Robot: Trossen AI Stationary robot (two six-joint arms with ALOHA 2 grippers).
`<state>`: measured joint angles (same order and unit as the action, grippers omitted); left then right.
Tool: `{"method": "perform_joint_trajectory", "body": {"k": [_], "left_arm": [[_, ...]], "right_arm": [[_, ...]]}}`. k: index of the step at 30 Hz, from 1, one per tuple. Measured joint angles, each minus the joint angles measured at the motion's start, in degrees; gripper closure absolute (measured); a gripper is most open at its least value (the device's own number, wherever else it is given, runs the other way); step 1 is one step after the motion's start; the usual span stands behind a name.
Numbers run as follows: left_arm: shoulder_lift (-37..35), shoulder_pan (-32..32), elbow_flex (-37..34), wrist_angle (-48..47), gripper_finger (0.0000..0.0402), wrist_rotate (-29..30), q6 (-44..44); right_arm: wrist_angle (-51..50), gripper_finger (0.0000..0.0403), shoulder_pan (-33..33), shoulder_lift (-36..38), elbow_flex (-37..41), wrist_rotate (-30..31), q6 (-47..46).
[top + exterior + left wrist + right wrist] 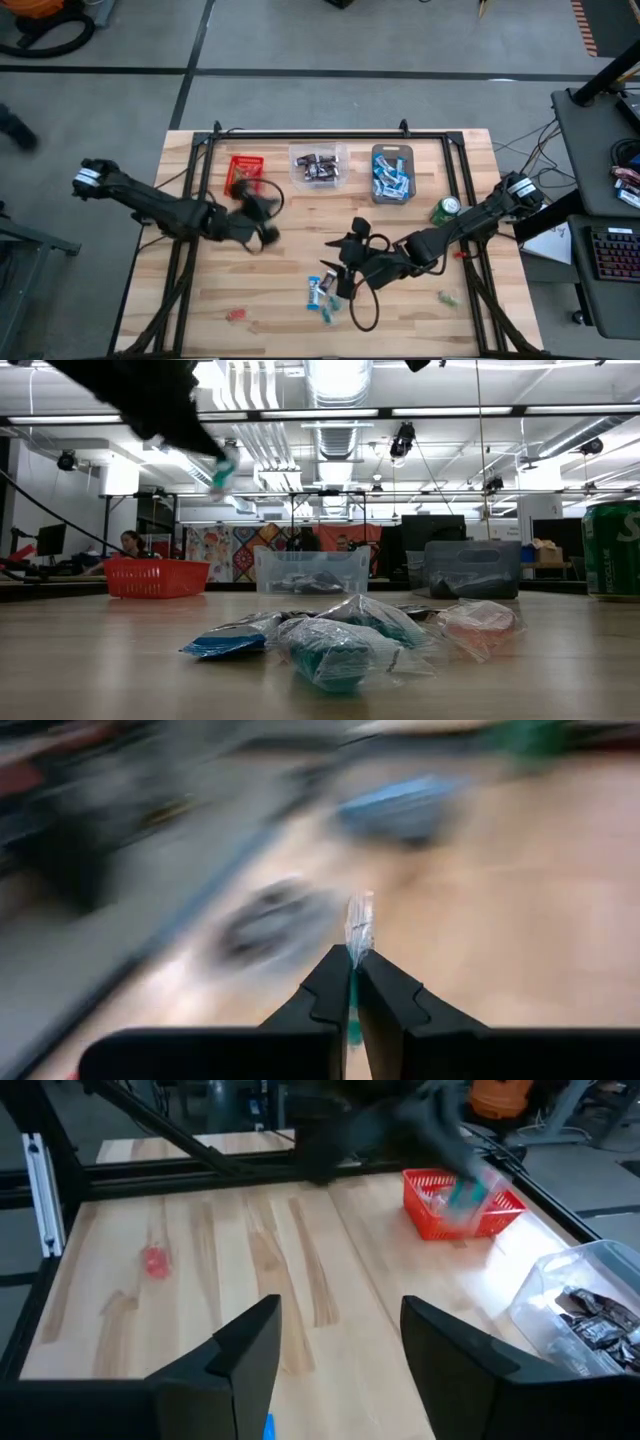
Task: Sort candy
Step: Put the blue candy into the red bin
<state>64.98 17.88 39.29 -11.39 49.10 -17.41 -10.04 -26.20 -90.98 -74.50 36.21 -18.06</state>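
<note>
My left gripper [262,216] hangs in the air just on the near side of the red bin [245,173], shut on a small green candy in clear wrap [222,472]. My right gripper [345,262] stands open above a heap of blue-and-white and teal wrapped candy [325,293] lying on the table near its near edge. The heap fills the foreground of the low view [340,640]. A clear bin [318,165] holds dark candies, and a grey bin [392,173] holds blue-and-white ones. Single sweets lie apart: a red one [235,315], a green one [447,297], a red one [460,255]. My left gripper [353,956] pinches the green candy between its two fingertips. The clear twisted end of the wrapper [358,925] sticks out past the tips, and a bit of green [352,1020] shows between the fingers farther back. The candy is lifted clear of the table.
A green drink can [446,209] stands upright right of the grey bin, close to my right arm. A black frame rail [330,135] runs along the far edge and down both sides. Bare wood lies between the bins and the heap. A person sits far behind the table [130,545].
</note>
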Motion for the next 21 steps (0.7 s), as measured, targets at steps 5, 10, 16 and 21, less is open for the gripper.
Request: {"method": "perform_joint_trajectory", "body": {"k": [5, 10, 16, 21], "left_arm": [[-4.42, -9.79, 0.00, -28.48, 0.0401, 7.91, -23.77], [-3.47, -20.77, -0.22, -38.19, 0.0401, 0.22, -30.54], [-0.94, -24.05, 0.33, -37.98, 0.0396, -1.20, -28.16], [0.33, -23.98, 1.32, -37.95, 0.0359, -2.00, -26.38]], "right_arm": [[0.01, 0.0208, 0.00, -0.51, 0.00, -0.01, 0.00], [0.01, 0.0208, 0.00, -1.48, 0.00, -0.06, 0.01], [-0.38, 0.0209, 0.00, -1.86, 0.00, -0.18, -1.89], [-1.86, 0.0209, 0.00, -1.86, 0.00, -0.50, -5.37]]}}
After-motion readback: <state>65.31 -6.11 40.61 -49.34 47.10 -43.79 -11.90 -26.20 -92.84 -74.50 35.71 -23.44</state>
